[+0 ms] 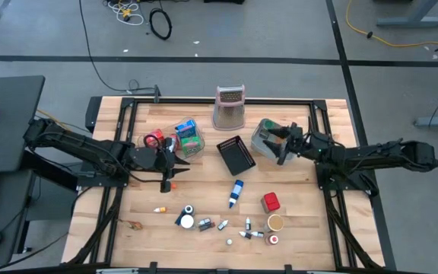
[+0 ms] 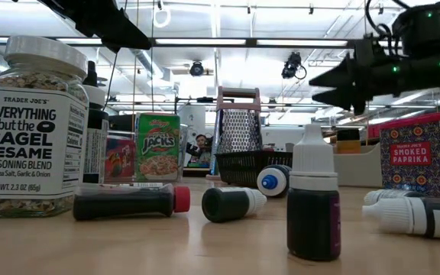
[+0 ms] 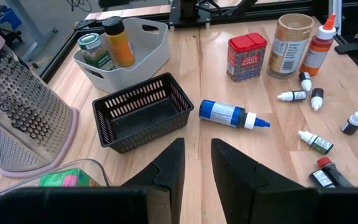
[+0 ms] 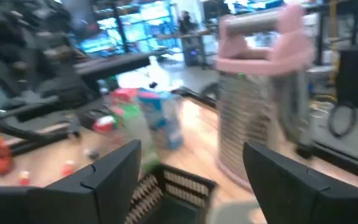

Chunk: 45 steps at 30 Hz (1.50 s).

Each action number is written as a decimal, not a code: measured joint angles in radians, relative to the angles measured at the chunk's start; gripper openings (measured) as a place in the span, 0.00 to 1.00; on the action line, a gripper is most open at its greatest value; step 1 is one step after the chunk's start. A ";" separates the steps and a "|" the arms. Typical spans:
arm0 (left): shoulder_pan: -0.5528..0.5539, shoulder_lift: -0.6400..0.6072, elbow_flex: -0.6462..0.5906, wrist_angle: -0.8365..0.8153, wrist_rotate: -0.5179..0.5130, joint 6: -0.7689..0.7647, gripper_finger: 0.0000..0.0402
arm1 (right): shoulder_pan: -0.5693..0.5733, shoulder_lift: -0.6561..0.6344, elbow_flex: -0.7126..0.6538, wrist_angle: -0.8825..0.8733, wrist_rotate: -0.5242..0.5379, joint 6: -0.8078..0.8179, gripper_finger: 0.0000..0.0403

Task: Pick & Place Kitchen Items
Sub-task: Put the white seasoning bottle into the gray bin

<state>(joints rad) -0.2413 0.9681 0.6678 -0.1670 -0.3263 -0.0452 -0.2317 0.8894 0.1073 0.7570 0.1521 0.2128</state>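
Blue-white bottle, six o'clock of mesh basket: light, slick, rolls; I'd grip mid-body. Right gripper jaws apart, empty; left gripper nearly together, empty.

Bright, even overhead light fell from ceiling strips (glaring slightly in the low view). Shadows were soft. The right wrist view was heavily motion-blurred; others stayed sharp.

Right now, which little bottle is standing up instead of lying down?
The dark dropper bottle with the white cap, nearest the low camera. The others around it lie on their sides.
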 joint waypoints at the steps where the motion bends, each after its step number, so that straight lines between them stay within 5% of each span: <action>1: 0.000 0.000 0.000 0.000 0.000 0.000 0.22 | 0.018 0.000 0.016 -0.004 -0.003 -0.001 0.72; 13: -0.029 0.000 0.000 0.002 0.029 -0.079 0.23 | 0.272 0.005 0.347 -0.326 -0.067 -0.143 0.71; 27: -0.289 -0.002 0.027 -0.011 0.099 -0.087 0.40 | 0.365 0.078 0.357 -0.340 -0.063 -0.144 0.71; 38: -0.540 0.015 0.032 -0.388 0.123 -0.596 0.46 | 0.365 0.164 0.358 -0.338 -0.063 -0.130 0.71; 45: -0.610 0.073 0.032 -0.370 -0.071 -0.443 0.46 | 0.367 0.221 0.358 -0.256 -0.075 -0.117 0.71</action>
<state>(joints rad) -0.8516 1.0409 0.7002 -0.5374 -0.3973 -0.4879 0.1348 1.1108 0.4648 0.5012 0.0770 0.0959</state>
